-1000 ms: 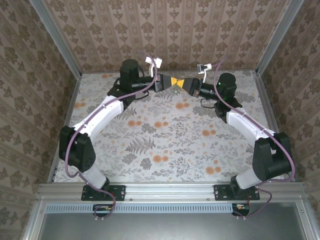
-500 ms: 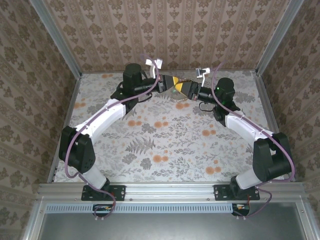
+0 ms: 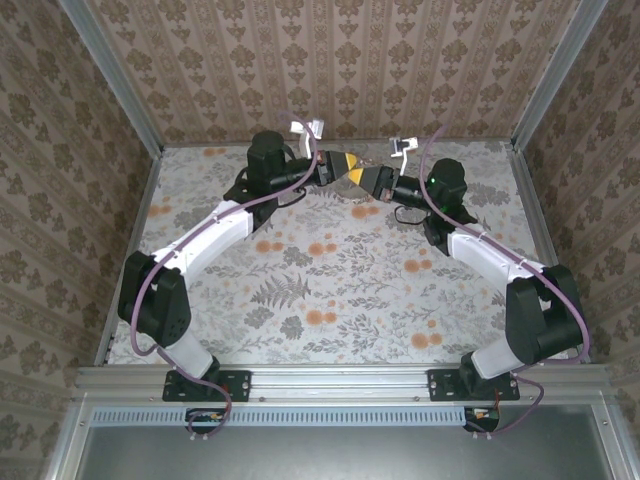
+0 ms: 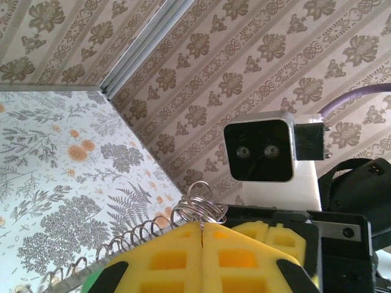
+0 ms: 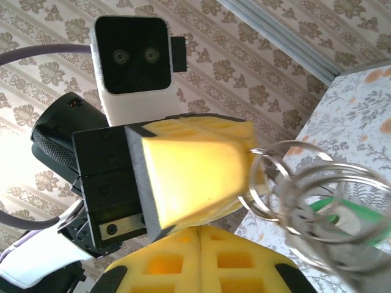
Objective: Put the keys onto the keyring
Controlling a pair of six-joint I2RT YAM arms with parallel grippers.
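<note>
Keyring pinched; wall close — table open

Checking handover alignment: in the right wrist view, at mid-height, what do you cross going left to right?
In order: left arm's black wrist link → left gripper, yellow, shut → keyring, silvery loops at that gripper's tip → key, blurred green head showing through the farther loops.

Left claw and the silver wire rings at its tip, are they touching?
Touching. In the left wrist view the silver wire rings rise straight out of the seam at the tip of the left claw, whose yellow fingers are closed together, with no gap.
</note>
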